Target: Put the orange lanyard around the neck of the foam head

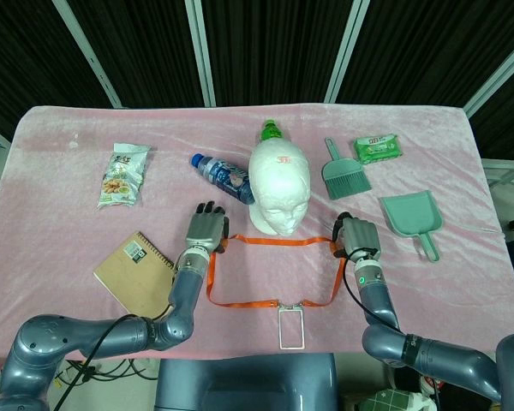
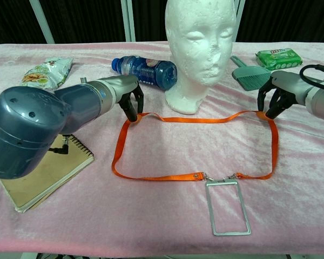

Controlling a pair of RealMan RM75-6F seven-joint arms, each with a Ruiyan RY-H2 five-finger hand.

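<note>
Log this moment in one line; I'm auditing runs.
left hand pinches orange lanyard | right hand pinches it | loop flat before foam head | not yet on neck

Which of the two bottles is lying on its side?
The blue bottle, left of the foam head; the green-capped bottle stands upright behind the head.

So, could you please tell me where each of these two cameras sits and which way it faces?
Head view: high above the table's near edge, looking steeply down on the pink table; both arms, the left hand and the right hand show.
Chest view: low at the near edge, looking obliquely down across the table toward the foam head; the bulky left forearm fills the left side.
Shared: both hands at the orange lanyard, the badge holder, notebook and blue bottle.
</note>
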